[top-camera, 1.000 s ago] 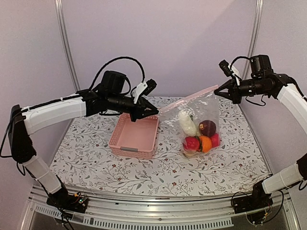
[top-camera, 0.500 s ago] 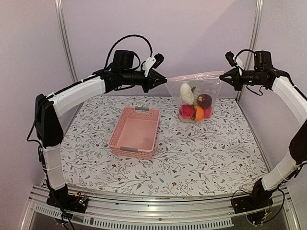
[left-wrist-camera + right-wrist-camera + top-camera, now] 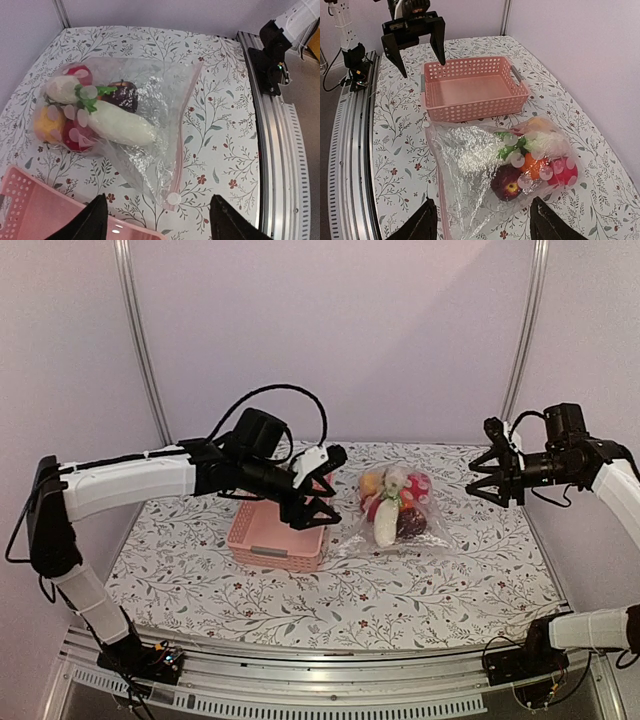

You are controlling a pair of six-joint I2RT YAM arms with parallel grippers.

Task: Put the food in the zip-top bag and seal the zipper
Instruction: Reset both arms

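A: Entry, versus half a second back?
B: The large clear crinkly zip-top bag (image 3: 465, 165) no longer hangs stretched in the air. It now lies on the floral-patterned table (image 3: 450, 580), just right of the pink lattice basket (image 3: 280, 525).
A: Contents?
B: The small toy fruits and vegetables (image 3: 392, 502) have slumped toward the bag's far end.
A: Arms?
B: Both let go. The left gripper (image 3: 422, 67) dropped to beside the basket, jaws spread. The right gripper (image 3: 472, 480) came down and drew off right, jaws spread, apart from the bag.
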